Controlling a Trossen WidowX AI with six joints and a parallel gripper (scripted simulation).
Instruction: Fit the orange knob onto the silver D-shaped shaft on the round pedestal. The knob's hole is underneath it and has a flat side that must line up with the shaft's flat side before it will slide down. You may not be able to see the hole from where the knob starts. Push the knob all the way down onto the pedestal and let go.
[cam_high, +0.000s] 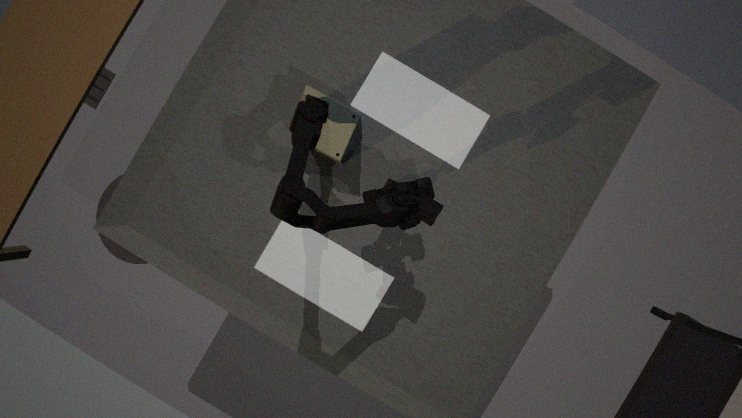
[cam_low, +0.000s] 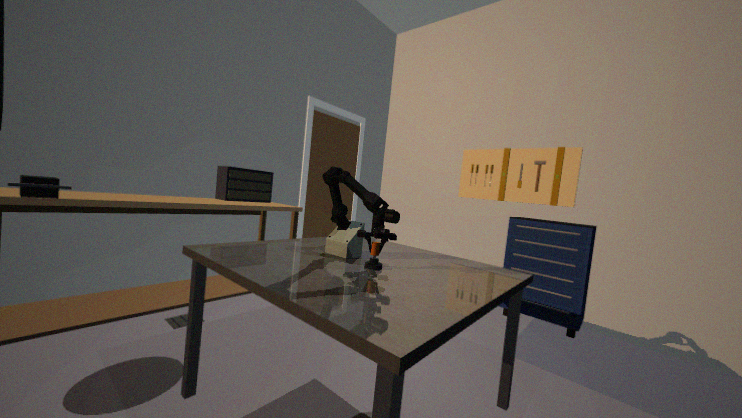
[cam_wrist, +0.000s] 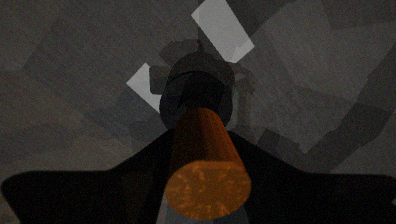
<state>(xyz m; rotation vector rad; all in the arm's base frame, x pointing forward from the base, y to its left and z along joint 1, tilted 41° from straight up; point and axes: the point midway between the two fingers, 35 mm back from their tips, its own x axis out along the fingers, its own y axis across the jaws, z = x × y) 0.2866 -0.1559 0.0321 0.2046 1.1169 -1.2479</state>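
Note:
The orange knob (cam_low: 374, 248) (cam_wrist: 208, 189) is upright between the fingers of my gripper (cam_low: 374, 250) (cam_wrist: 200, 134), which points down and is shut on it. The dark round pedestal (cam_low: 373, 264) (cam_wrist: 226, 102) stands on the table right below the knob. In the exterior view the knob's orange lower end is just above the pedestal. In the wrist view the knob's far end overlaps the pedestal's near part. The silver shaft cannot be made out, and the hole and its flat side are hidden. In the top view the arm covers knob and pedestal.
The arm's pale base block (cam_high: 334, 136) (cam_low: 342, 243) stands on the grey table (cam_high: 493, 218) (cam_low: 415, 311) behind the pedestal. Two bright white rectangles (cam_high: 420, 110) (cam_high: 324, 275) show on the table top, with arm shadows around them.

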